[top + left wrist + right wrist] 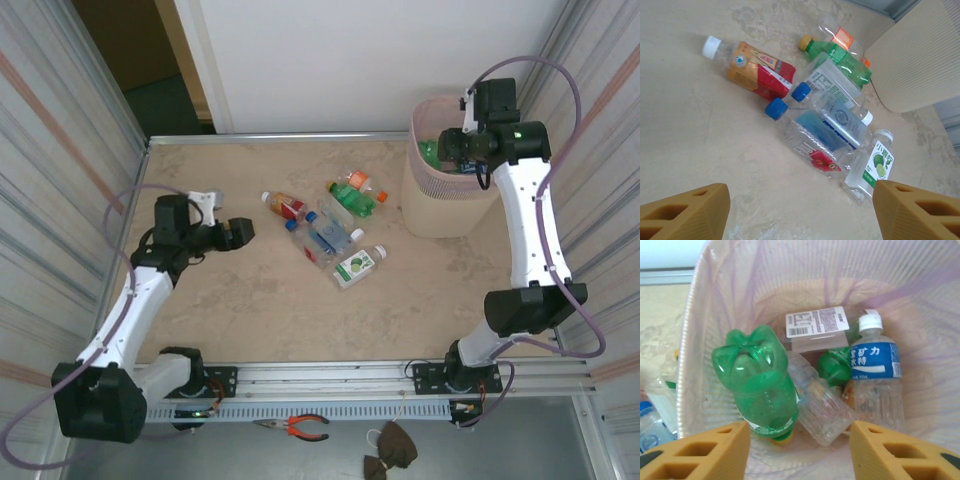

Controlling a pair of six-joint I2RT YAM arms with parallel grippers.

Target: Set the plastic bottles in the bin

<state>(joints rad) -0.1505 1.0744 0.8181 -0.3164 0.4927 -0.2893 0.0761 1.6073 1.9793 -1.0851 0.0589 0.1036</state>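
About 6 plastic bottles (827, 127) lie ahead of the left gripper (800, 200), whose jaws are wide and empty. They look light, thin-walled and slick, so they are probably best pinched across the mid-body. Below the right gripper (799, 440), jaws parted and empty, the wrist view shows green and clear bottles inside the bin (695, 340), which the top view barely reveals.
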